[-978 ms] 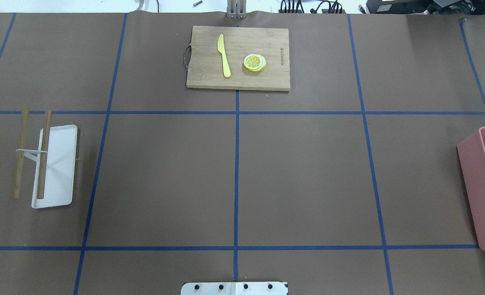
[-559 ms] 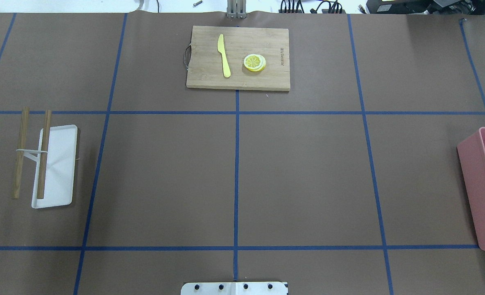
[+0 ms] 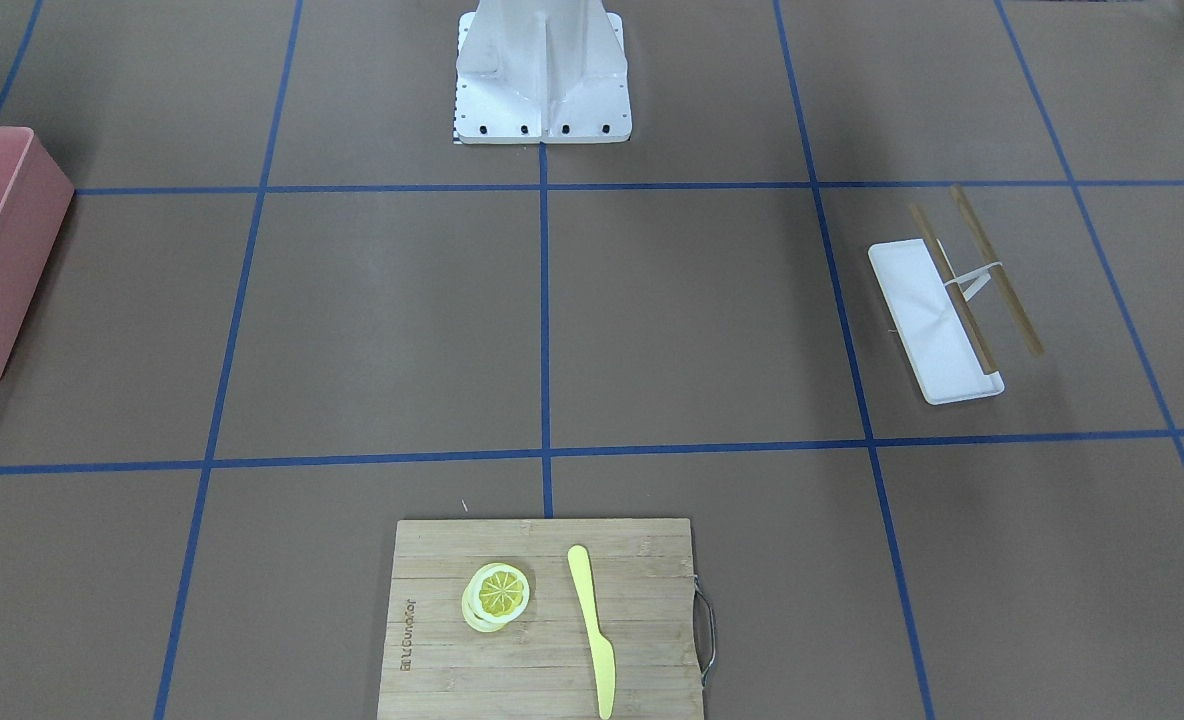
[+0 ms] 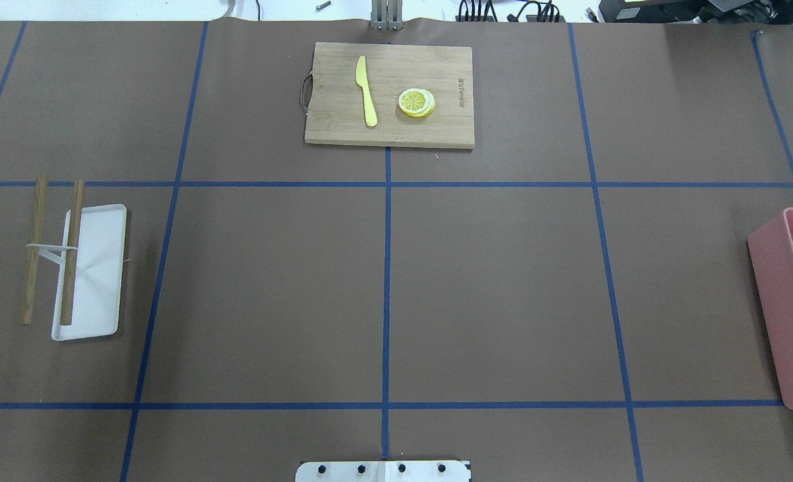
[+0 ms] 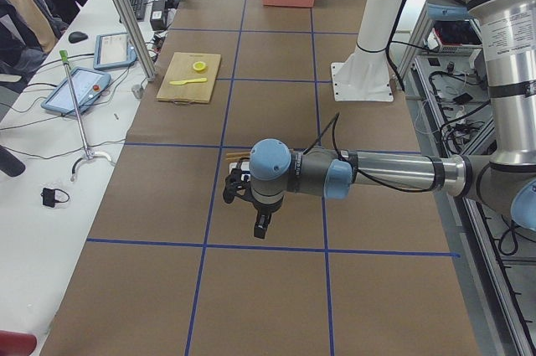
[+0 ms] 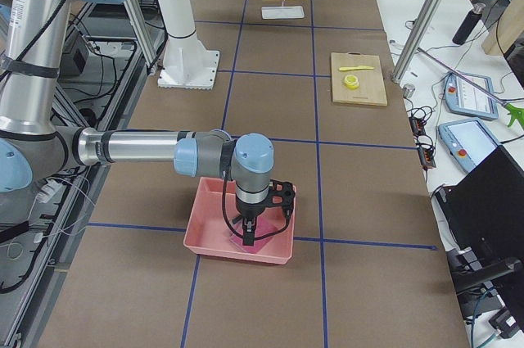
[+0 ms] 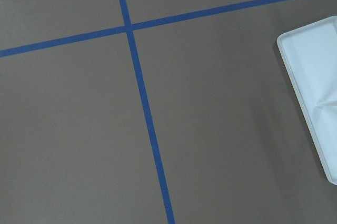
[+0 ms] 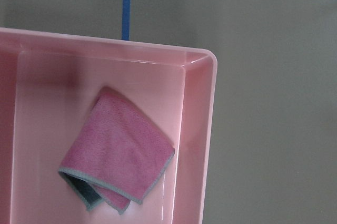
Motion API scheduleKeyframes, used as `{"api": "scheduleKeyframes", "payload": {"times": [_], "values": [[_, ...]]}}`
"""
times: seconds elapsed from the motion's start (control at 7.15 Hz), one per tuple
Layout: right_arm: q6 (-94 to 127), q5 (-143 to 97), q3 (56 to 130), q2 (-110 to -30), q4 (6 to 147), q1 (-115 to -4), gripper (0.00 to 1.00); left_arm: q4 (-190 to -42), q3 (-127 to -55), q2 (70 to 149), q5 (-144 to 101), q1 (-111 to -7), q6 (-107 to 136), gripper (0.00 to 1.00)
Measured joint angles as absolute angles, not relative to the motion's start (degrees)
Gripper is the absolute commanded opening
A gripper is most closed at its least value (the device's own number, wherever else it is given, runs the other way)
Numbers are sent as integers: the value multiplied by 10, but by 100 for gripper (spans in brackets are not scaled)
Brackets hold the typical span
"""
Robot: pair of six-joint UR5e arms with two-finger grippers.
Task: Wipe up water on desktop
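The right hand [image 6: 247,232] hangs over a folded pink cloth [image 8: 117,153] in a pink bin [image 8: 197,129] on the brown surface [image 4: 497,288]; it is fully open. A shallow grab could miss the cloth or drag the bin.

One line of dark burnt-in lettering, prob. a brand mark [image 4: 461,92], is seen on the bamboo cutting board [image 4: 423,130], which lies on the counter [image 4: 503,281]. It is set along the short edge opp. the metal handle [image 4: 305,92], beside the lemon slices [image 4: 416,102]. The letters are too small & blurred to be read w/ certainty. No other legible text is made out.
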State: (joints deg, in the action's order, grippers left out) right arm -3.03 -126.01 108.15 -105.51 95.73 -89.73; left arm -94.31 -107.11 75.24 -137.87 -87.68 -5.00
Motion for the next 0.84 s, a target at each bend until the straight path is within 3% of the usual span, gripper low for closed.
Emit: {"api": "scheduleKeyframes", "payload": {"times": [0.84], "values": [[-29, -1279, 1072, -1040, 959, -897, 100, -856, -1078, 764, -1321, -890, -54, 98]]}}
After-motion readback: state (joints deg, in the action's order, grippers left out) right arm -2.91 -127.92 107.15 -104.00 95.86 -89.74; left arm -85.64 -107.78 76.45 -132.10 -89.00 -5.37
